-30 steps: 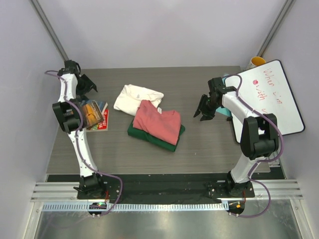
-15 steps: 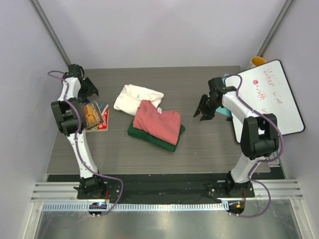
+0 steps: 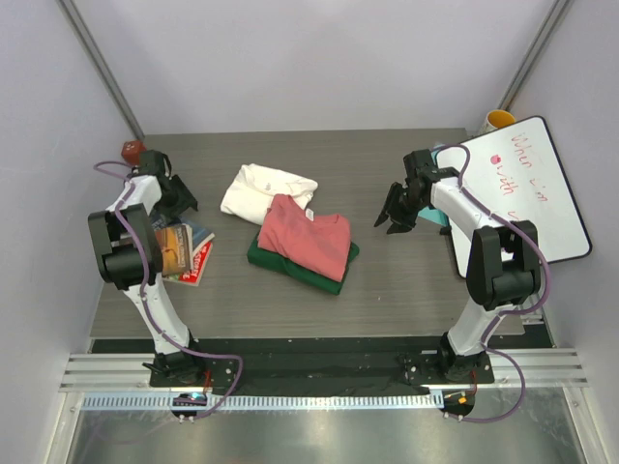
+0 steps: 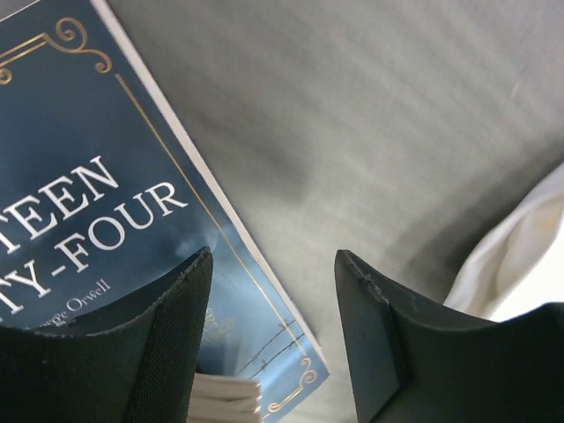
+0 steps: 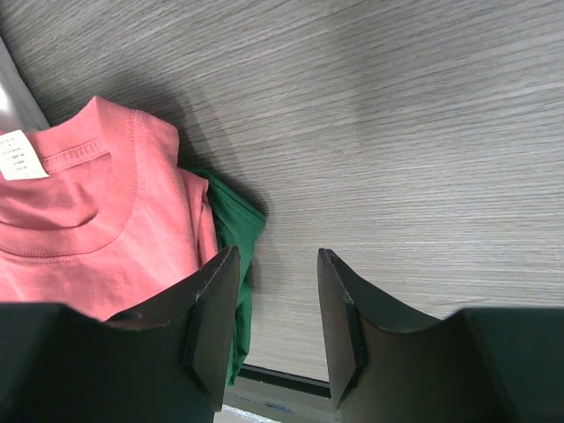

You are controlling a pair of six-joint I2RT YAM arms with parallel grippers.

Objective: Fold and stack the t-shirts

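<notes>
The salmon-pink t-shirt [image 3: 308, 236] lies folded on the folded dark green t-shirt [image 3: 329, 276] at the table's middle. The cream-white t-shirt [image 3: 263, 190] lies folded just behind them, touching the pink one. My left gripper [image 3: 184, 198] is open and empty at the left, over the books' far corner, well left of the cream shirt [image 4: 520, 264]. My right gripper [image 3: 395, 218] is open and empty, to the right of the stack. The right wrist view shows the pink shirt [image 5: 88, 229] with its white neck label [image 5: 19, 155] and the green shirt's edge [image 5: 233, 229].
Glossy books [image 3: 182, 249] lie at the left; a blue one [image 4: 97, 203] fills the left part of the left wrist view. A whiteboard [image 3: 527, 184] stands at the right, with a yellow cup [image 3: 499, 119] behind it. A small red-brown object [image 3: 132, 150] sits at the far left corner.
My left arm has swung nearer and to the right over the books, uncovering the red-brown object. The books have shifted a little nearer. The right arm and the shirts have not moved.
</notes>
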